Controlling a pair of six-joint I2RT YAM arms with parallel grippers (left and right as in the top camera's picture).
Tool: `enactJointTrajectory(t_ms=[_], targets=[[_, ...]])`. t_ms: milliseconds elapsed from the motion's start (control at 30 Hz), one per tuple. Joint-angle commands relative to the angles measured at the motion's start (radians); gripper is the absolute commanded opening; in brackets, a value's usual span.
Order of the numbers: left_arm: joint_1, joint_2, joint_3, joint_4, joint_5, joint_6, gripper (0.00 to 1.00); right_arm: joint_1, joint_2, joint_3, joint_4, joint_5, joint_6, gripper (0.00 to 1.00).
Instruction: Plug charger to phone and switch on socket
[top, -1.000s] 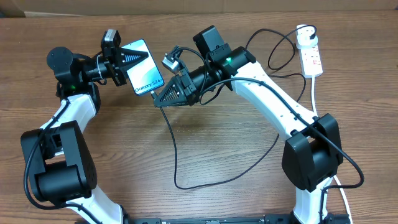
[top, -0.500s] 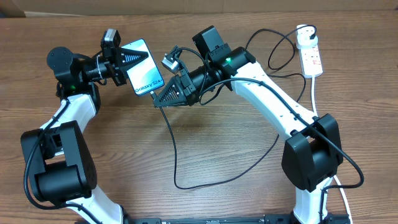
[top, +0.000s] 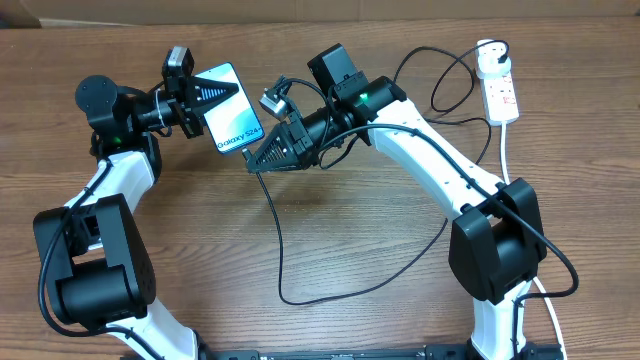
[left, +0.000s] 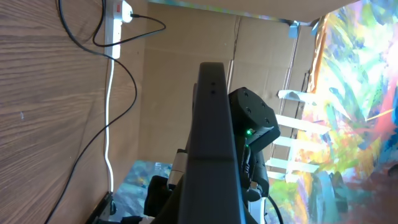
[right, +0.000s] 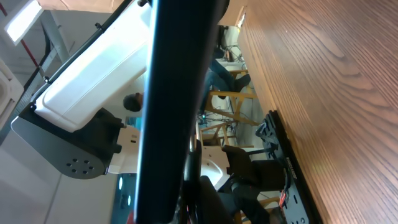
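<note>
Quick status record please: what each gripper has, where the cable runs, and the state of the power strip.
left gripper: shut on the phone, held above the table, screen up
right gripper: shut on the charger end, tip at the phone's lower edge
plugged into phone: cannot tell, the joint is hidden
charger run: hangs from the right gripper, loops across the table
socket: far right of the table, a plug in its far end; switch state too small to tell

One phone (top: 238, 125), one charger cable (top: 278, 215), one socket strip (top: 502, 95), two robot arms (top: 118, 180) (top: 440, 165), one table (top: 350, 225)
</note>
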Motion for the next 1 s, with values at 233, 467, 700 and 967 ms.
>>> enactJointTrajectory(t_ms=[233, 467, 700, 967], targets=[[0.006, -0.008, 0.017, 0.008, -0.012, 0.019, 0.04, 0.005, -0.012, -0.003, 0.002, -0.008, 0.003, 0.04], [0.006, -0.008, 0.017, 0.008, -0.019, 0.019, 0.04, 0.003, -0.038, -0.003, -0.002, 0.024, 0.003, 0.04], [0.006, -0.008, 0.017, 0.008, -0.019, 0.020, 0.04, 0.002, -0.039, -0.003, -0.012, 0.024, 0.003, 0.04], [0.006, -0.008, 0.017, 0.008, -0.023, 0.020, 0.04, 0.002, -0.071, -0.003, -0.011, 0.082, 0.002, 0.04]])
